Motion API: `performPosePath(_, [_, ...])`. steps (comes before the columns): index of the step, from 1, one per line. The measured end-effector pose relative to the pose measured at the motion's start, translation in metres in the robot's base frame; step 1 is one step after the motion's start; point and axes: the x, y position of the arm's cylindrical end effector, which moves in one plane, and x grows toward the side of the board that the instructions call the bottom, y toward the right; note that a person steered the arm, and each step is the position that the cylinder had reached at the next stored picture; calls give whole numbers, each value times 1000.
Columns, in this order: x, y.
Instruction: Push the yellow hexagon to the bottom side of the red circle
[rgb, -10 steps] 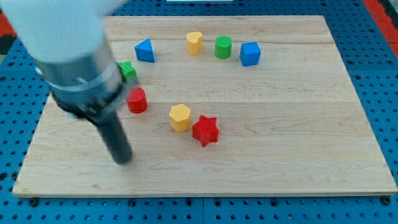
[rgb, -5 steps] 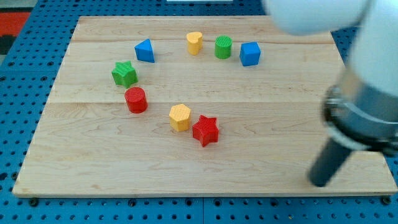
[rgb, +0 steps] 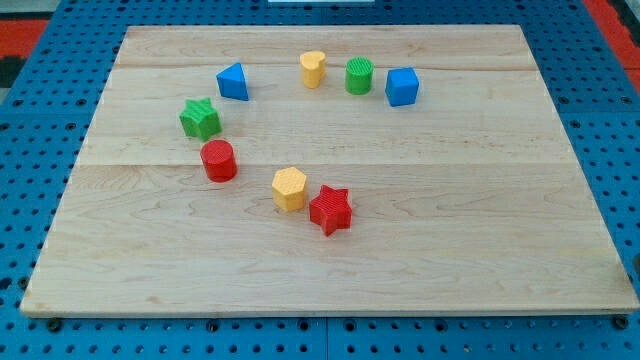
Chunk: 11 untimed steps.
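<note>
No tip in shot, and no jaws on this rig, so whether anything is clenched or released I cannot tell. On the tabletop (rgb: 480, 230) the yellow hexagon (rgb: 290, 189) sits right of and a bit below the red circle (rgb: 218, 160), near it, with the red star (rgb: 330, 209) touching its lower right side. It looks light, stiff and quick to slide. I'd push on its right face, above the star, sending it left and down under the circle.
</note>
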Motion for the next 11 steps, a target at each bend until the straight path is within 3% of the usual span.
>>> performPosePath(2, [-19,-29])
performPosePath(3, [-62,-39])
performPosePath(4, [-34,-57])
performPosePath(5, [29,-63])
performPosePath(7, [32,-92])
performPosePath(9, [27,-191])
performPosePath(11, [31,-193])
